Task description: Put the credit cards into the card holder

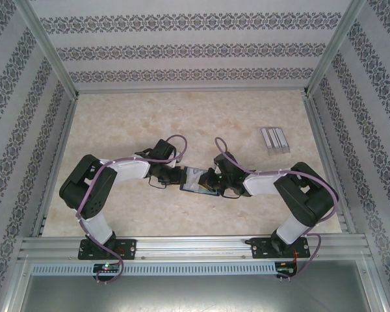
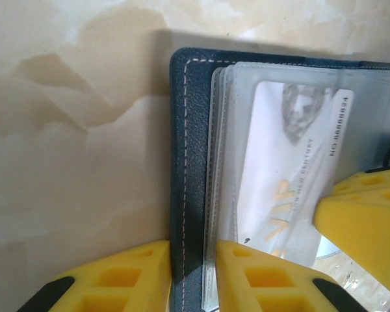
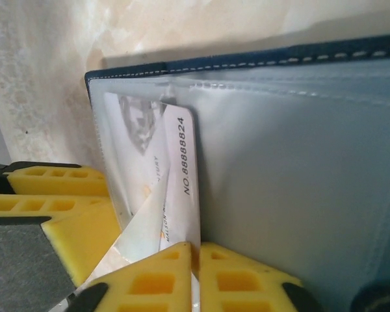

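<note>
The navy card holder point(image 1: 196, 179) lies open at mid-table between both arms. My left gripper point(image 2: 194, 276) is opening over its stitched navy cover point(image 2: 190, 130) and the edges of its clear sleeves. A white and silver credit card point(image 3: 185, 162) with a printed number sits partly inside a clear sleeve, and my right gripper point(image 3: 196, 276) is shut on its near edge. The same card point(image 2: 292, 169) shows through the sleeve in the left wrist view, with a right finger point(image 2: 367, 227) beside it. From above, the left gripper point(image 1: 177, 175) and right gripper point(image 1: 213, 183) face each other across the holder.
A clear slotted rack point(image 1: 274, 140) stands at the back right of the marble-patterned table point(image 1: 117, 130). Patterned walls and metal rails close in the sides and back. The left gripper's yellow fingers point(image 3: 52, 195) crowd the left of the right wrist view.
</note>
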Robot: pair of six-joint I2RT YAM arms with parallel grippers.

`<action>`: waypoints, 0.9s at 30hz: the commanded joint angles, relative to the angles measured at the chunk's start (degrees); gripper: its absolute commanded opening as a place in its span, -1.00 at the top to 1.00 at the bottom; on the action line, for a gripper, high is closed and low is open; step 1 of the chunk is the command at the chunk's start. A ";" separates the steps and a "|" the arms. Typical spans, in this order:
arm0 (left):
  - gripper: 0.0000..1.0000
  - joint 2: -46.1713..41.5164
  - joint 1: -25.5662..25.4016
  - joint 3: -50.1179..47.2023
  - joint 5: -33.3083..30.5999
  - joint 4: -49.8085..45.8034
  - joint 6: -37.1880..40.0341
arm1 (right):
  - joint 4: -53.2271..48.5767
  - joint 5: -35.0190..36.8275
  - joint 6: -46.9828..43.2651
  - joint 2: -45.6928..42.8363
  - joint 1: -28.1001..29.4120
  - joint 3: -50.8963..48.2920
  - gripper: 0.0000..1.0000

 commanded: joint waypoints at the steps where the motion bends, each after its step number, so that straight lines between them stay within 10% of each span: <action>1: 0.46 2.90 -0.36 0.22 -0.37 -0.41 1.54 | 0.35 0.59 -0.60 -0.40 -0.01 0.63 0.98; 27: 0.37 -0.76 -0.32 -1.68 -5.32 -0.49 0.60 | 1.72 0.65 -1.03 -3.13 -0.94 -2.88 1.00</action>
